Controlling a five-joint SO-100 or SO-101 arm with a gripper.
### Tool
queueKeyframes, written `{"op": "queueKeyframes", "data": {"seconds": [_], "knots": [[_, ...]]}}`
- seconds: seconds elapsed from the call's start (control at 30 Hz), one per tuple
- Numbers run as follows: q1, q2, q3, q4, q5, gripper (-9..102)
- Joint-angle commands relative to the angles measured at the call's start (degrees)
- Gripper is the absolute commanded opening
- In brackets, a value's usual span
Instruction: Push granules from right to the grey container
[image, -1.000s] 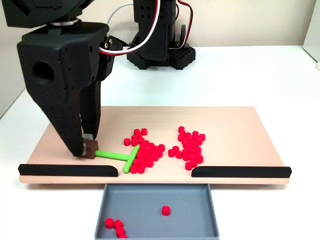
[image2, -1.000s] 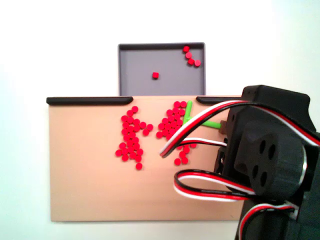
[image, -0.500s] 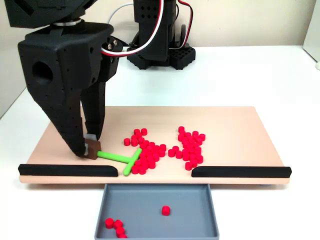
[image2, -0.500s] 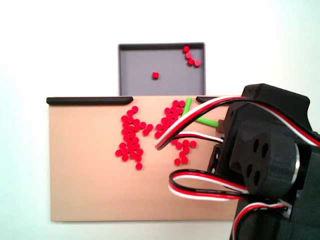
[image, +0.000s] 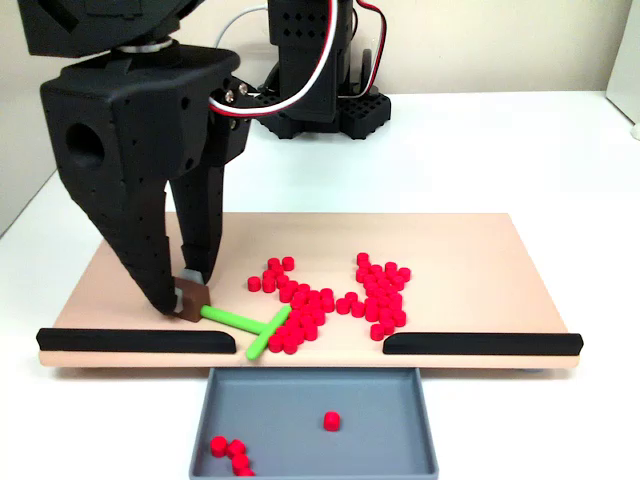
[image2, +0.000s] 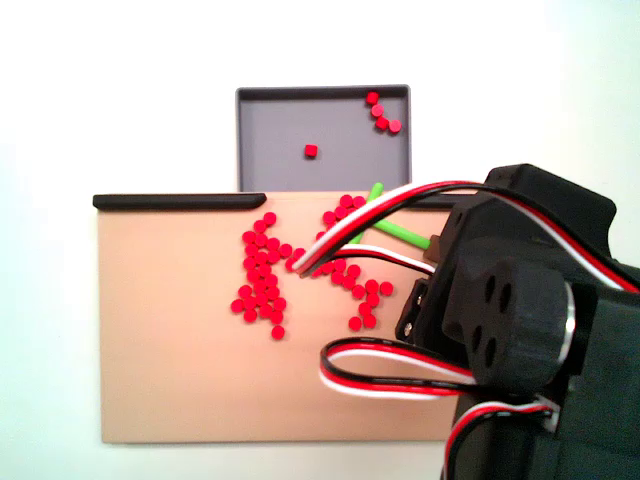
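My gripper (image: 188, 292) stands on the left part of the peach board (image: 470, 250), shut on the brown end block of a green T-shaped stick (image: 235, 318). The stick's crossbar lies against the left cluster of red granules (image: 305, 305), its lower tip at the board's front edge. A second cluster of granules (image: 380, 292) lies right of it. The grey container (image: 300, 400) sits below the gap between the black strips and holds a few granules (image: 228, 448). In the fixed view from above, the container (image2: 280, 130), the granules (image2: 260, 285) and the stick (image2: 400, 232) show, and the arm's body (image2: 520, 320) covers the gripper.
Two long black strips (image: 135, 340) (image: 480, 343) line the board's front edge, leaving a gap above the container. The arm's base (image: 315, 100) stands behind the board. Red, white and black cables (image2: 380, 360) loop over the board in the view from above.
The gripper has moved right and toward the front edge with the stick. The crossbar has swung and pushed the left cluster of granules rightward, closer to the gap.
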Motion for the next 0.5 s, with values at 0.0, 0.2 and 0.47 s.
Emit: {"op": "queueKeyframes", "data": {"seconds": [0.0,0.2,0.47], "knots": [[-0.4,1.8,-2.0,-0.3,2.3,0],[-0.6,2.0,-2.0,-0.3,4.5,0],[-1.0,2.1,-2.0,-0.3,8.8,0]]}}
